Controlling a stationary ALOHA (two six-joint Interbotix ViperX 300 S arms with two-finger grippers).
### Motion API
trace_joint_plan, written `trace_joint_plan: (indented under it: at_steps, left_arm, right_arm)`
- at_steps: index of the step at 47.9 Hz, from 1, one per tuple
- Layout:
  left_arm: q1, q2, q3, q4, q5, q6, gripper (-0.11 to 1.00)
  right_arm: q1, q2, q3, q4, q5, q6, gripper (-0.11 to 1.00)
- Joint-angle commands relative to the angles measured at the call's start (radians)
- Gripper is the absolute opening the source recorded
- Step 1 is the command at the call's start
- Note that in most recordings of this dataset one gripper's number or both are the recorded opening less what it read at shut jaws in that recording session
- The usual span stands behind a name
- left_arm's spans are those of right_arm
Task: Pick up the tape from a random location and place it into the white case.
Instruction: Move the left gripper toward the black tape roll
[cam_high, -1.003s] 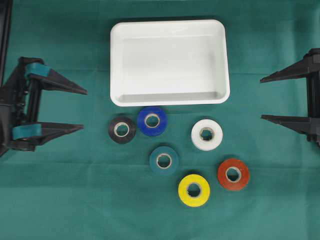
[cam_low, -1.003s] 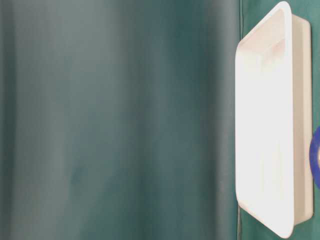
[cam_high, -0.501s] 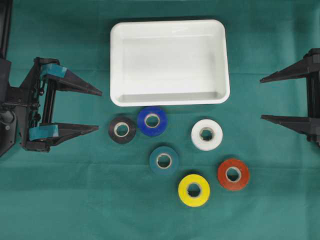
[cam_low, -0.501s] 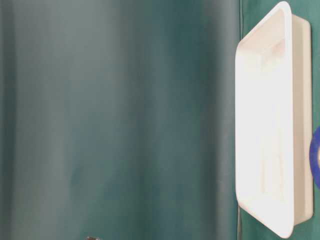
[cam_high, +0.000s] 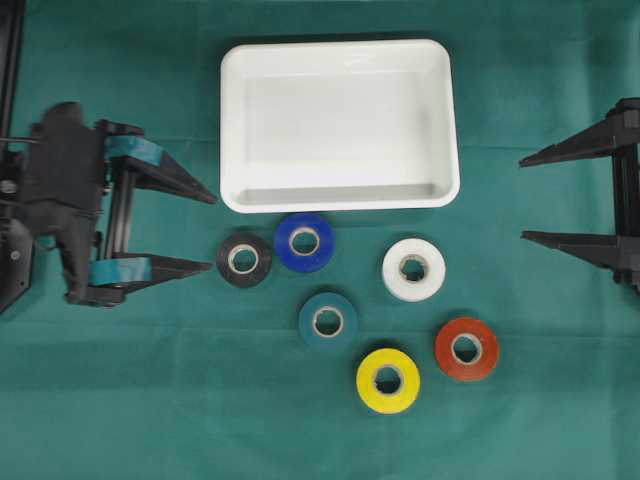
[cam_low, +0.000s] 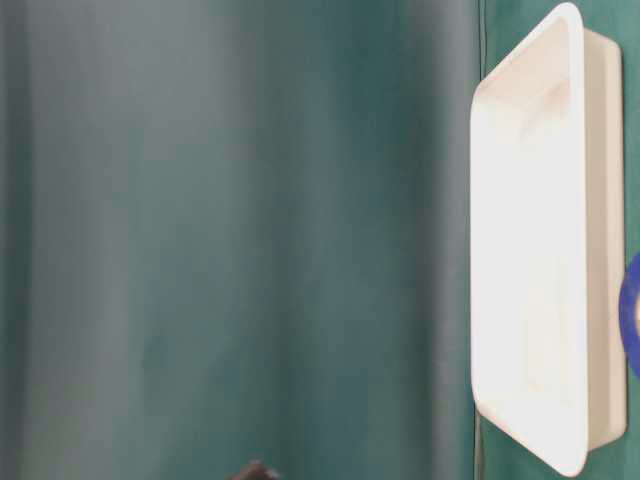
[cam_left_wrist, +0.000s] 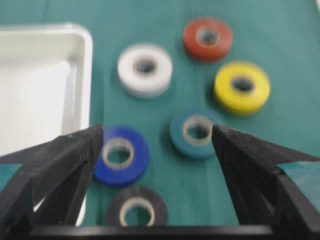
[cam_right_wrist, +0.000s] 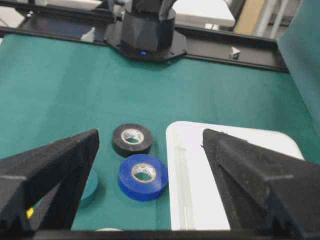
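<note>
The white case lies empty at the table's back centre, also seen side-on. Several tape rolls lie flat in front of it: black, blue, white, teal, yellow and red. My left gripper stands open just left of the black roll, holding nothing. In its wrist view the gripper frames the blue roll and teal roll. My right gripper is open and empty at the right edge, facing the case.
Green cloth covers the whole table. In the right wrist view the opposite arm's black base and a black frame rail stand at the far edge. The rolls lie close together, the blue one nearly against the case's front rim.
My left gripper has moved right, toward the black roll, staying open. The right gripper, the rolls and the case have not moved.
</note>
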Motion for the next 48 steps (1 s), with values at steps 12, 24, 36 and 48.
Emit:
trace_joint_plan:
  at_steps: [12, 24, 36, 48]
  left_arm:
    - [0.006, 0.129, -0.184, -0.002, 0.310, -0.005, 1.00]
    - [0.008, 0.209, -0.270, 0.003, 0.485, -0.005, 1.00]
    - [0.008, 0.219, -0.282, 0.003, 0.503, -0.005, 1.00]
    - [0.008, 0.219, -0.281, 0.003, 0.503, -0.005, 1.00]
  right_arm:
    - [-0.002, 0.006, -0.029, 0.002, 0.005, 0.002, 0.92]
    - [-0.002, 0.006, -0.029, 0.003, 0.011, 0.002, 0.92]
    - [-0.002, 0.009, -0.028, 0.003, 0.012, 0.002, 0.92]
    - [-0.002, 0.009, -0.029, 0.003, 0.017, 0.002, 0.92]
